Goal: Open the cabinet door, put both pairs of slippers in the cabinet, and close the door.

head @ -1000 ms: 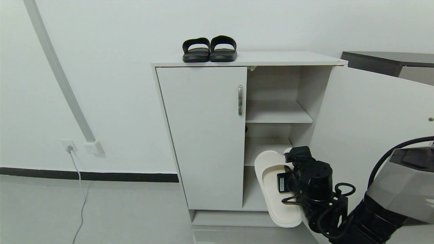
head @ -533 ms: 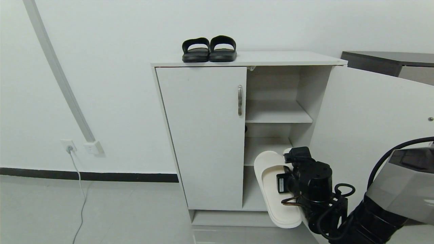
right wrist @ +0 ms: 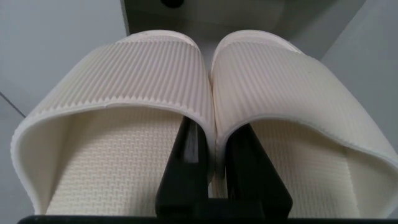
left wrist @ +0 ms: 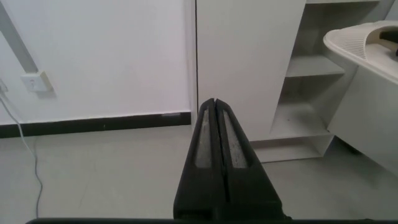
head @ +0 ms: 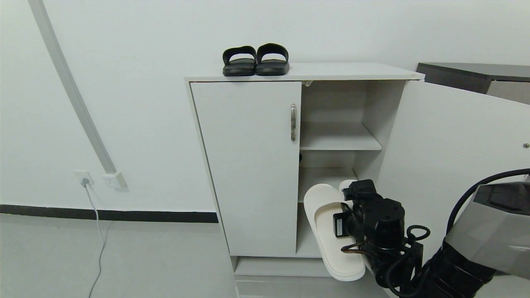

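Note:
A pair of black slippers [head: 255,61] stands on top of the white cabinet [head: 314,71]. The cabinet's right door [head: 451,149] hangs open and its left door [head: 248,165] is shut. My right gripper [head: 345,207] is shut on the inner edges of a pair of white slippers [head: 327,227], held side by side in front of the lower shelves; its fingers [right wrist: 186,155] pinch the two straps [right wrist: 208,93] together. My left gripper [left wrist: 214,134] is shut on nothing, low over the floor in front of the cabinet, whose white slipper [left wrist: 367,40] shows far off.
Inside the open half are an upper shelf [head: 339,142], a middle shelf [head: 323,178] and a bottom board [head: 308,248]. A grey cabinet [head: 476,78] stands behind the open door. A wall socket with a cable [head: 85,180] is at the left, above bare floor.
My right gripper has carried the white slippers a little to the left, toward the cabinet opening. The black slippers and doors have not moved.

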You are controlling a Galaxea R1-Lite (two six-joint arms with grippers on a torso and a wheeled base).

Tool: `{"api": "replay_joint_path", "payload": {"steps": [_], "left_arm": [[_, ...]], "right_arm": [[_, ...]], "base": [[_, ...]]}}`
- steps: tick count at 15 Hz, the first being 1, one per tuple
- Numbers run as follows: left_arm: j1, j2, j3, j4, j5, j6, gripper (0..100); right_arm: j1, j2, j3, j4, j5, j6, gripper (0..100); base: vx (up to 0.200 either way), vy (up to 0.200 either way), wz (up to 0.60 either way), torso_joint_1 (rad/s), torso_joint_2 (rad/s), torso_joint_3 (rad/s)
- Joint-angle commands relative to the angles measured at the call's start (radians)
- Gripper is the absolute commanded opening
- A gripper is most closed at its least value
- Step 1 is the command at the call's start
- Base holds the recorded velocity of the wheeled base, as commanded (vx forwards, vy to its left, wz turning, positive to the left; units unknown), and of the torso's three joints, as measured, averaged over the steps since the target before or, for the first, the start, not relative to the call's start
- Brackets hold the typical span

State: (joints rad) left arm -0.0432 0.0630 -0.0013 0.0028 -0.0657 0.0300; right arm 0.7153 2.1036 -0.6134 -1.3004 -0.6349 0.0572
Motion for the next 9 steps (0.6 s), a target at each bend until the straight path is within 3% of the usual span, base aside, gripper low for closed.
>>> {"api": "replay_joint_path", "payload": {"steps": [1,3,6,9], "left_arm": [[0.000,0.005,0.000,0.000,0.000,0.001,0],[0.011,-0.003,0.000,0.000,0.006,-0.012,0],[0.042,-0.060,0.000,0.000,0.003,-0.001,0],[0.042,-0.060,0.000,0.000,0.004,-0.001,0]], "right_arm": [[0.001,-0.004,0.014,-0.013,0.015,-0.004,0],[0.001,-0.002,0.017,-0.025,0.018,-0.005,0],[0.007,-0.001,0.000,-0.022,0.014,-0.007,0],[0.026,0.033,-0.112,0.012,-0.032,-0.008,0]], "base": [[0.000,0.000,0.00,0.000,0.00,0.000],[0.000,0.000,0.00,0.000,0.00,0.000],[0.000,0.000,0.00,0.000,0.00,0.000],[0.000,0.000,0.00,0.000,0.00,0.000]]}}
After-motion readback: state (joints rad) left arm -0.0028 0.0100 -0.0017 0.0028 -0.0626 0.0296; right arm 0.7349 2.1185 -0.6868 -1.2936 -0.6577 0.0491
